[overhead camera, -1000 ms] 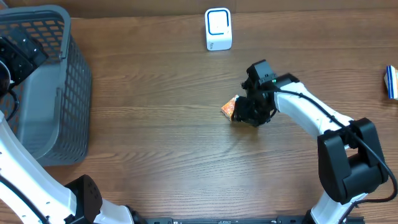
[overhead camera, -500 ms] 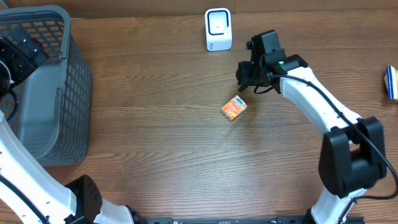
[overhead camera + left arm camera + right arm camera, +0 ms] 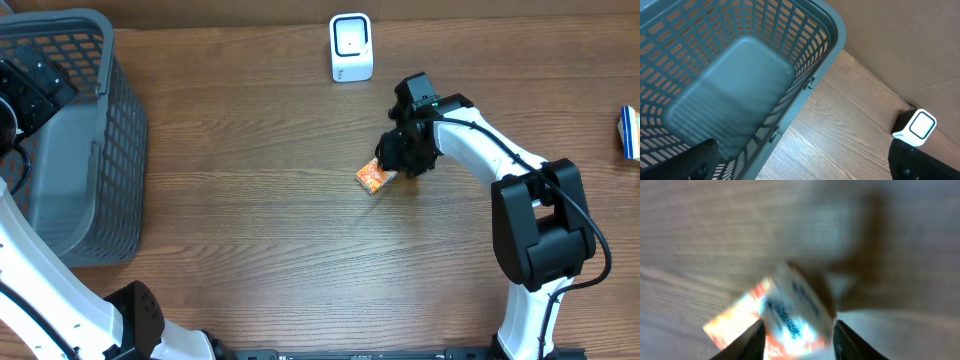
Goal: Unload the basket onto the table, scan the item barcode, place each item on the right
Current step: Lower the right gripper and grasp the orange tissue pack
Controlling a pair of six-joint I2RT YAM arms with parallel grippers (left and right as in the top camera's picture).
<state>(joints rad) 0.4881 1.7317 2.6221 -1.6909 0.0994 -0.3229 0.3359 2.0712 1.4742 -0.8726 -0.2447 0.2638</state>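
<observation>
The wooden desk (image 3: 250,220) fills the overhead view. On its far left stands a grey plastic basket (image 3: 120,150) with lattice walls. The left arm (image 3: 40,280) reaches up along that side, and the left gripper (image 3: 802,155) hangs above the basket's hollow with its fingers spread wide and nothing between them. The right arm (image 3: 480,150) stretches in from the lower right toward the middle of the desk. The right gripper (image 3: 392,165) is down over one end of the item, its fingers apart on either side of it; the wrist view is too blurred to tell whether they press on it. A white scanner (image 3: 351,46) stands upright at the far edge. The small orange box (image 3: 368,178) lies on the desk, near the scanner on its near side. A blue object (image 3: 629,132) shows at the right edge.
</observation>
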